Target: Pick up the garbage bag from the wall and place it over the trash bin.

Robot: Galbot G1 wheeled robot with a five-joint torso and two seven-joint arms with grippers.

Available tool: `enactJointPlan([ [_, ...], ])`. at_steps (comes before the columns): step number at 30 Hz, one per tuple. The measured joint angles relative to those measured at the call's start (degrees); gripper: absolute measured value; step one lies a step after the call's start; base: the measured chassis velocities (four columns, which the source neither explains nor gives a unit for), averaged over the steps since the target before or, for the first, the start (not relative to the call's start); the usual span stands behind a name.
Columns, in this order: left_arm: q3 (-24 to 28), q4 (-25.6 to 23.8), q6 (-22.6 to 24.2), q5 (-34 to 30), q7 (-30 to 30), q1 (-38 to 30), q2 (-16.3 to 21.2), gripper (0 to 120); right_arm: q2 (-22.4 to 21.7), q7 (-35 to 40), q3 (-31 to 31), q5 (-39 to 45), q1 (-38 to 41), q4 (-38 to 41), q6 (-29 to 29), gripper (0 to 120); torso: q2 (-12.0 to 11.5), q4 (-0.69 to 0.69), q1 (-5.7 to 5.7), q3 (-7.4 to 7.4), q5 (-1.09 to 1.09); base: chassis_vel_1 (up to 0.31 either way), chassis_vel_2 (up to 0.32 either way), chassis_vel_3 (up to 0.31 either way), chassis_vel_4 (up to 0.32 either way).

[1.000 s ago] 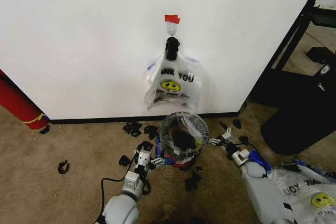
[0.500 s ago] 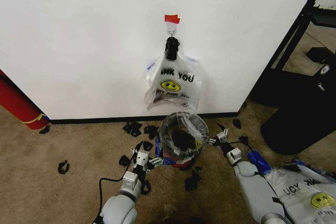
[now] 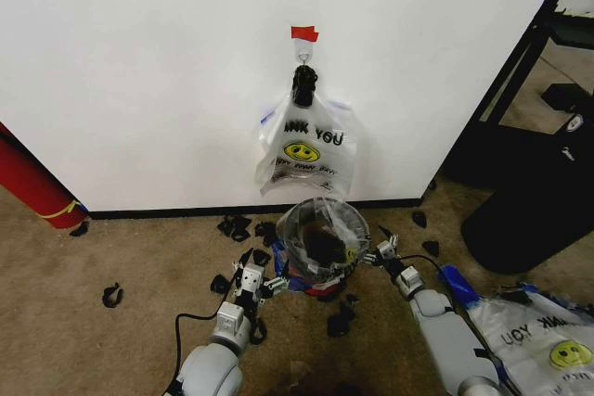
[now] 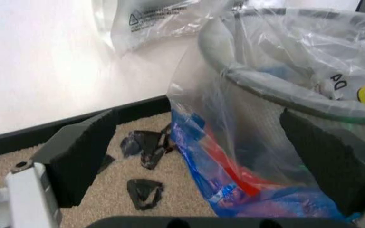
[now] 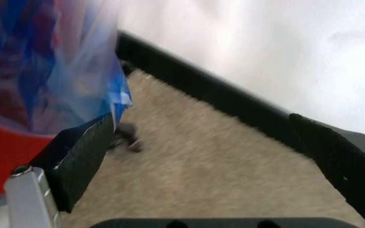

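Grippers first. Left gripper [image 3: 269, 285] is held above the carpet [image 3: 139, 266] just beside the trash bin's [image 3: 320, 229] left flank, jaws spread wide and empty; its wrist view shows the lined bin wall between the two pads without contact. Right gripper [image 3: 382, 251] stands at the bin's right side, likewise released; its wrist view shows one pad [image 5: 81, 159] against or just beside the blue-and-clear plastic at the bin's base, though blur there prevents a firm reading of contact.

Task item: a garbage bag [image 3: 323, 217] is draped over the bin's rim, its film hanging down the outside toward the red base. Judged from this, placement appears largely done.

Risks:
- The lining sits loose on the rim; a pad catching the film on any move away could drag it off.
- The bin is small and light-looking; a nudge from either side could tip it.

Count:
- Trash bins: one.
- Bags: three, being one on the bin, one hanging bag [image 3: 306, 147] on the hook at the wall [image 3: 139, 71], and one spare bag [image 3: 548, 340] lying on the floor at right.
- Red tape pieces [image 3: 303, 33]: one.
- Black scraps [image 3: 238, 226] on the carpet: several, not reliably countable.
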Motion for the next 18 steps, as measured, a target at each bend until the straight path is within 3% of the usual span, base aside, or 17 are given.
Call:
enactJointPlan([
  [4, -0.05, -0.15, 0.00, -0.07, -0.02, 0.06, 0.09, 100, -0.76, 0.16, -0.22, 1.45, -0.93, 1.95, -0.19, 100, 0.00, 0.01, 0.00, 0.00, 0.01, 0.000, 0.000, 0.000, 0.000],
  [5, -0.13, -0.63, -0.01, -0.26, -0.04, 0.19, 0.23, 100, -2.89, 0.04, -0.30, 5.06, -3.12, 6.69, -0.67, 100, 0.00, 0.01, 0.00, 0.00, 0.00, 0.000, 0.000, 0.000, 0.000],
  [9, -0.21, -1.21, 0.01, -0.37, -0.04, 0.40, 0.22, 100, -5.36, -2.05, 0.16, 9.97, -5.77, 11.96, -1.03, 100, 0.00, 0.01, 0.00, 0.00, 0.01, 0.000, 0.000, 0.000, 0.000],
  [13, -2.00, -3.87, -2.49, -1.10, -0.29, 0.85, -0.59, 100, -9.38, -3.18, 1.24, 24.77, -15.07, 31.82, -5.20, 100, 0.00, 0.00, 0.00, 0.00, -0.01, 0.000, 0.000, 0.000, 0.000],
  [15, -2.77, -4.62, -3.45, -1.83, -0.33, 0.79, -0.94, 100, -9.53, -1.31, 1.40, 26.59, -16.91, 35.62, -6.27, 100, 0.00, 0.02, 0.00, 0.00, -0.01, 0.000, 0.000, 0.000, 0.000],
  [17, -4.95, -6.57, -5.21, -4.79, -0.07, 0.49, -1.89, 100, -9.50, 6.12, 1.85, 29.75, -22.27, 46.36, -11.09, 100, 0.00, 0.03, 0.00, 0.00, 0.01, 0.000, 0.000, 0.000, 0.000],
  [18, -7.14, -8.43, -6.80, -7.76, 1.18, 0.10, -2.90, 100, -9.12, 14.75, 1.90, 31.57, -27.65, 56.17, -17.70, 100, 0.00, -0.01, -0.01, -0.01, -0.02, 0.000, 0.000, 0.000, 0.000],
])
